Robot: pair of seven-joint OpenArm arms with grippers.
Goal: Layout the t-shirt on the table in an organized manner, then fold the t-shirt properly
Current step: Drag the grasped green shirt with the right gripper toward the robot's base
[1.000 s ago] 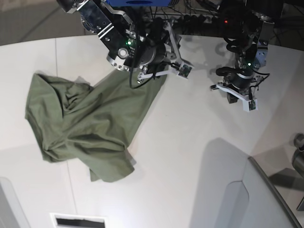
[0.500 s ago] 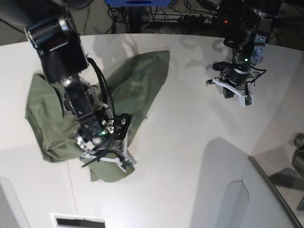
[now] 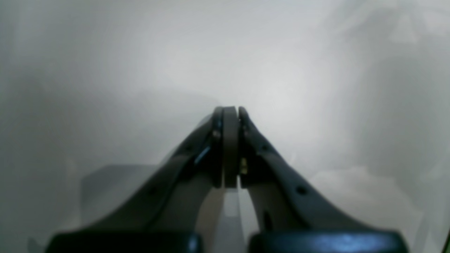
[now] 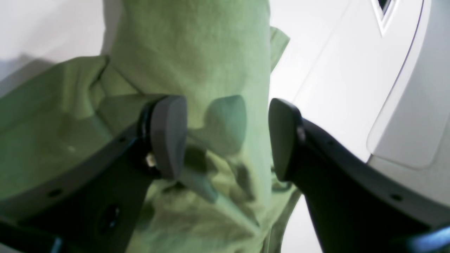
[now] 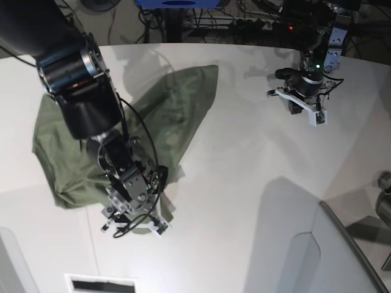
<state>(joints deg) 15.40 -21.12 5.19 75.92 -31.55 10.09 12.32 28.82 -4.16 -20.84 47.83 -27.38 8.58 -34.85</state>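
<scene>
A wide white table [image 5: 244, 159] fills the overhead view. An olive-green t-shirt [image 5: 165, 116] lies crumpled on it at about nine o'clock from the table's middle, spread unevenly: one long flap reaches up toward twelve o'clock, while the bunched bulk sits at the nine o'clock side and trails down toward seven o'clock.

The right arm reaches in from eleven o'clock and comes down over the shirt's lower corner. Its right gripper [image 5: 135, 227] hangs at about seven o'clock, over the near hem. In the right wrist view the right gripper [image 4: 226, 137] has its fingers spread wide, one dark pad on each side of a raised ridge of green cloth [image 4: 197, 63]; the pads do not pinch the fabric, and bare white table [image 4: 316, 70] shows beside the shirt at three o'clock.

The left gripper [image 5: 302, 101] hovers at about two o'clock, well apart from the shirt. In the left wrist view the left gripper [image 3: 230, 112] has its fingers pressed together with nothing between them, over blurred pale tabletop [image 3: 105, 70]
</scene>
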